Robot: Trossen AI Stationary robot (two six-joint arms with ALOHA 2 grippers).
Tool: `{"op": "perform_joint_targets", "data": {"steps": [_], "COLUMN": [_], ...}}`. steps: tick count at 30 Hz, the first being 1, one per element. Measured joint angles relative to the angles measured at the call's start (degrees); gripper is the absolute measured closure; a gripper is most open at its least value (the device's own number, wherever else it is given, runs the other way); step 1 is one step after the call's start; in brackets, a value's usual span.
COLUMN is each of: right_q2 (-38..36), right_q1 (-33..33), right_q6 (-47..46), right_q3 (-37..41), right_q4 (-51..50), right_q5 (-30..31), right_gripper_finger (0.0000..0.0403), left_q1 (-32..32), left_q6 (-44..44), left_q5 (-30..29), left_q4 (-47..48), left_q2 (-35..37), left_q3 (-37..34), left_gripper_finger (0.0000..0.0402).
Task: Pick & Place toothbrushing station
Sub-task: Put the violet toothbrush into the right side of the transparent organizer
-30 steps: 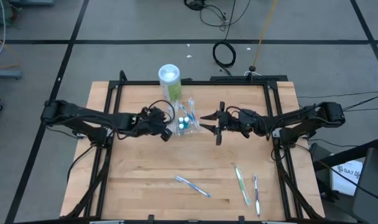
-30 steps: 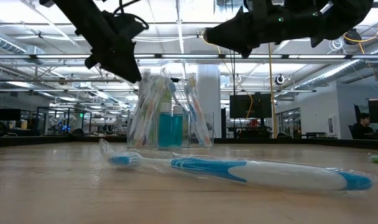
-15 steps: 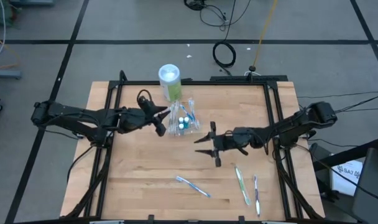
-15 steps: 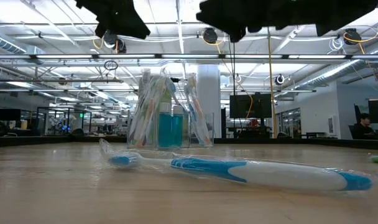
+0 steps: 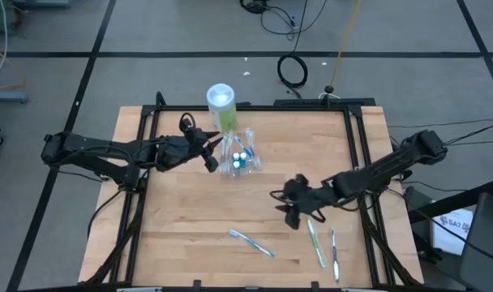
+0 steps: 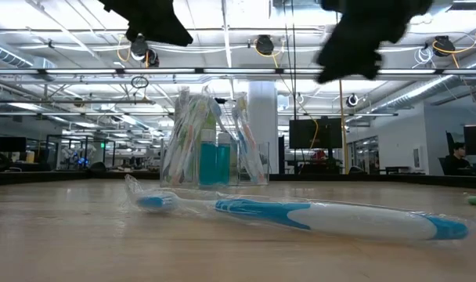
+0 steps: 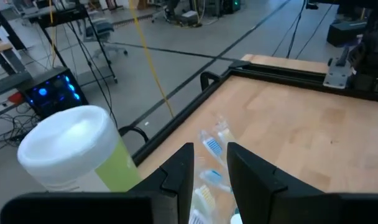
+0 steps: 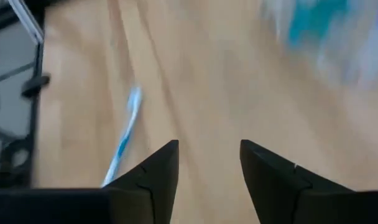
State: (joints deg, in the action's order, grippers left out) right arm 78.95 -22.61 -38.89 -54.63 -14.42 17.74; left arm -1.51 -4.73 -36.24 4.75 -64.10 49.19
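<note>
Blue-white toothbrush [image 6: 301, 215]; green-white canister [image 5: 221, 106]; teal tubes [image 5: 241, 156].

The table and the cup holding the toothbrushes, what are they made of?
The table looks like pale wood with visible grain and plank lines. The cup seems to be clear plastic, since the toothbrushes and a teal tube show through it.

Partly legible print on a white box beside the table.

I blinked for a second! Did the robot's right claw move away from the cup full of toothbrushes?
Yes. The right gripper has swung away from the clear container, toward the table's front and the loose toothbrushes lying there.
</note>
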Motion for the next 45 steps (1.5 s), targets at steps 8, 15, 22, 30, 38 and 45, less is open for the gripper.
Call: {"op": "perform_joint_targets", "data": {"steps": [8,15,22,30,38,45], "right_q2": [-5.88,-6.07,-4.95,-4.47,-2.42,-2.46], "right_q1": [-6.07,-14.52,-18.03,-19.45,-23.68,-24.02], "right_q6": [-31.55,-59.31,-71.55,-79.58,-89.48,-89.18], "right_q3": [0.37,0.81,4.79,16.26,20.96,20.83], "right_q4": [-26.32,-36.29,-36.18,-11.7,-3.17,-8.45], "right_q5": [-16.23,-29.89,-30.01,-31.41,-31.43,-30.06], "right_gripper_finger": [0.026,0.0266,0.0266,0.0266,0.0266,0.0266], "left_q1": [0.1,0.1,0.1,0.25,0.51,1.55], "left_q6": [0.3,-0.62,-1.6,0.29,2.86,4.9], "left_q5": [0.08,0.08,0.12,0.1,0.02,-0.1], "left_q4": [-1.55,-1.59,-1.16,-1.28,-3.14,-5.36], "left_q2": [-0.01,-0.01,-0.01,-0.01,-0.01,-0.01], "left_q3": [0.0,0.0,0.0,0.0,0.0,0.0], "left_gripper_finger": [0.0298,0.0298,0.0298,0.0298,0.0298,0.0298]}}
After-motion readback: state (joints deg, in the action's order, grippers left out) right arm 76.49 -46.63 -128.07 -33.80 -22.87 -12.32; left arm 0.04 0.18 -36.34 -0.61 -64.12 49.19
